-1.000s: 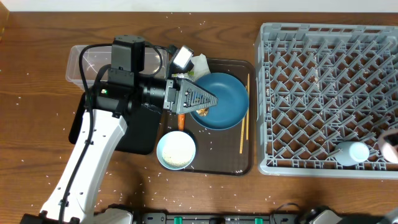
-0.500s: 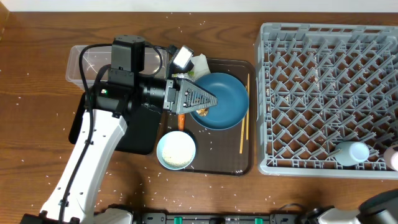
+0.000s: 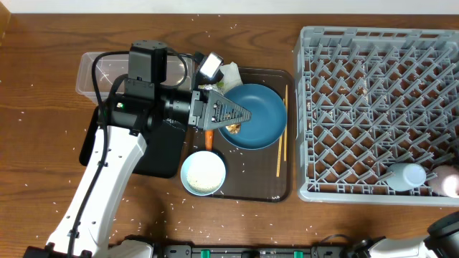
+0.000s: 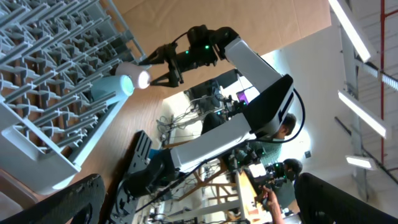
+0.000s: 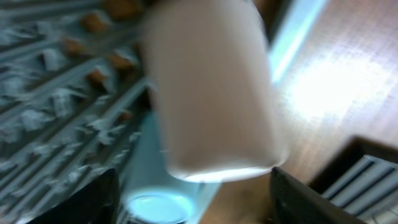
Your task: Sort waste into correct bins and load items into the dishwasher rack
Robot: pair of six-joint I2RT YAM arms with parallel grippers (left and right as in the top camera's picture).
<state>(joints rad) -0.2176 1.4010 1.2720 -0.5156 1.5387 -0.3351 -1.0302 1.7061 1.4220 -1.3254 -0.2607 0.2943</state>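
Our left claw [image 3: 244, 115] is open, and our right claw [image 5: 194, 177] is opening around the pink cup [image 5: 211, 93] at the rack's [image 3: 373, 86] four o'clock.

The left arm [image 3: 107, 172] comes in at 7 o'clock of the overhead view, its white link slanting up toward 1 o'clock, where the black wrist bends and aims the left gripper [image 3: 246, 115] level toward 3 o'clock. Its fingers [image 4: 74, 199] stand wide apart with nothing between them. The right arm [image 4: 261, 81], white with black joints, reaches in folded at the elbow; the right gripper [image 4: 154, 71] straddles the small pink cup [image 5: 211, 93], but blur hides whether it grips.
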